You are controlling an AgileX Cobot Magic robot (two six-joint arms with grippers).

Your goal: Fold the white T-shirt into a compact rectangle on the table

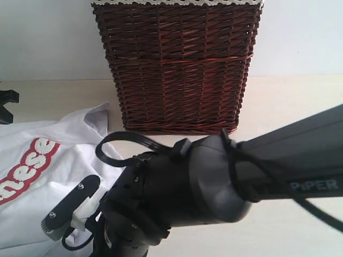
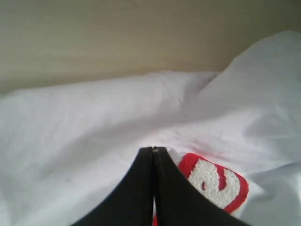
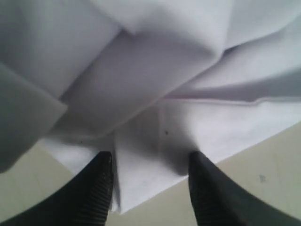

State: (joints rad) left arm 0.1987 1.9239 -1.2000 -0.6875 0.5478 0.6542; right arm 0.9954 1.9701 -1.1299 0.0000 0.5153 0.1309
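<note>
A pale cream worktop (image 1: 300, 101), smooth and matte, runs back to a plain white wall (image 1: 48, 37). At the far left edge sits a small black object (image 1: 6, 104), cropped too closely to identify.

The white T-shirt (image 1: 69, 166) lies on the left part of the worktop, thin and rumpled. Fuzzy white letters (image 1: 29, 166) outlined in thick red run off the left side of the exterior view. The shirt's far corner ends just beside the lower left corner of a dark brown wicker basket (image 1: 179, 69); I cannot tell whether they touch. The basket stands upright at centre back, against the wall, with a pale trim along its rim.

The left end effector (image 2: 154, 150) is clenched, its black jaws pressed together over the shirt beside one red-edged letter. Whether any cloth is pinched between them cannot be told.

A thick dark arm (image 1: 214, 182) reaches in from the right edge to the lower centre, covering the shirt's right side. The right end effector (image 3: 150, 162) stands released — jaws spread apart over a hemmed corner where the shirt lies in several overlapping layers.

The hem here runs straight, with bare worktop just past it. To the right of the basket the worktop is bare all the way to the picture's edge — the widest free stretch.
</note>
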